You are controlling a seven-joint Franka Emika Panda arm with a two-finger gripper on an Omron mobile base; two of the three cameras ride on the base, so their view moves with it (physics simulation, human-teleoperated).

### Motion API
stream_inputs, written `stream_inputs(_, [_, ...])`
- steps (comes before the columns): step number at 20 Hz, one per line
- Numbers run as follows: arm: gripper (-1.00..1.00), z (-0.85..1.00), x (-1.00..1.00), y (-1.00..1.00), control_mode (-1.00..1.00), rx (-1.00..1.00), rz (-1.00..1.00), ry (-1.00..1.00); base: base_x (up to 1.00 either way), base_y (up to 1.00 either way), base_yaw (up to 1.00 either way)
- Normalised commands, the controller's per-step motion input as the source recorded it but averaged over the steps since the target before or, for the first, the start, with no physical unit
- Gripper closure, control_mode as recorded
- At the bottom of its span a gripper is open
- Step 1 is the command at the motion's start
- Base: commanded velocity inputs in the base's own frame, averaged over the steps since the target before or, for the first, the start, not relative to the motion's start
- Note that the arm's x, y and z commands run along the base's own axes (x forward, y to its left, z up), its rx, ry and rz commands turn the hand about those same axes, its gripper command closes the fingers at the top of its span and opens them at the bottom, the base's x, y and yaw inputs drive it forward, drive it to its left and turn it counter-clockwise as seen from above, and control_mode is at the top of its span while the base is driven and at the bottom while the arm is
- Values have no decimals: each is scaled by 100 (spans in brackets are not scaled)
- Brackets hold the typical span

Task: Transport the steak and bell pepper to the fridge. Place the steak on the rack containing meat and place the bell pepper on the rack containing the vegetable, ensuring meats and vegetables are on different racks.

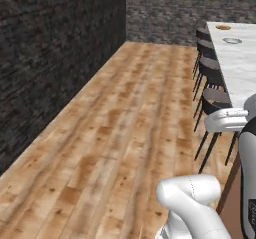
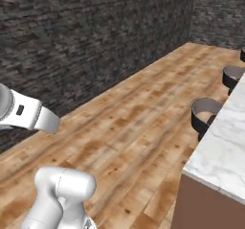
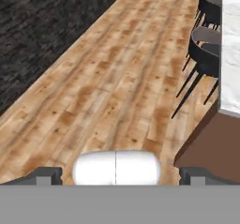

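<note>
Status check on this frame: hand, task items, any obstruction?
Hand open, holding nothing. Steak, bell pepper and fridge not sighted. Wood floor ahead; stools along the marble counter to the right.

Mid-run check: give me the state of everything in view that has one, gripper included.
gripper: open, fingers wide apart, holding nothing.
stools: upright, lined up along the counter's edge.
marble counter: two small items lie at its far end, too small to identify.
</note>
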Motion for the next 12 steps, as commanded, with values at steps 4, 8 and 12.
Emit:
stream_inputs(4, [-100,0,0,0,100,0,0,0,100,100,-41])
stream_inputs(8, [-100,0,0,0,100,0,0,0,100,100,-42])
stream_inputs(12, [-100,0,0,0,100,0,0,0,100,100,-47])
